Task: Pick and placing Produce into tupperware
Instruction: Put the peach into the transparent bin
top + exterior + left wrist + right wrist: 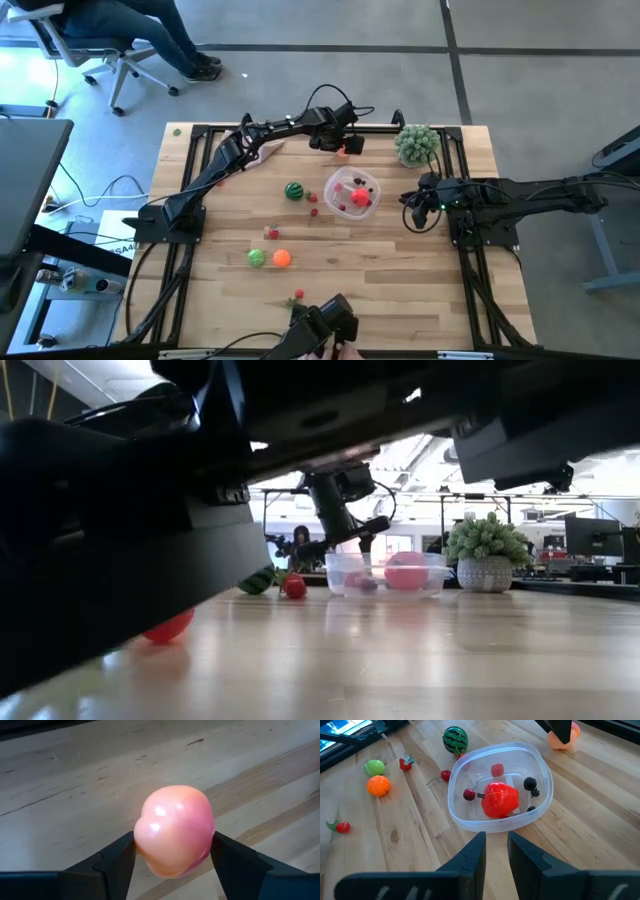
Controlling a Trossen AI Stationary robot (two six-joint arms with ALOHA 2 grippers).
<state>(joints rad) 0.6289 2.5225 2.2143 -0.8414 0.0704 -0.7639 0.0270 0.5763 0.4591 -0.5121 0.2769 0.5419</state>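
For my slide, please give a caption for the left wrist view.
Left end effector shut on a pink-orange peach above the wooden table.

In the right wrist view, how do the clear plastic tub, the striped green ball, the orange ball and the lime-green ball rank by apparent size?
1. Clear plastic tub
2. Striped green ball, though it lies farther from the camera
3. Orange ball and lime-green ball: look alike, not ranked.

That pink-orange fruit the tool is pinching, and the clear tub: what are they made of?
The peach-like fruit, held by the left tool, looks like glossy moulded plastic: bright highlights, smooth skin. The tub seems thin clear plastic with a whitish rim; its contents show through.
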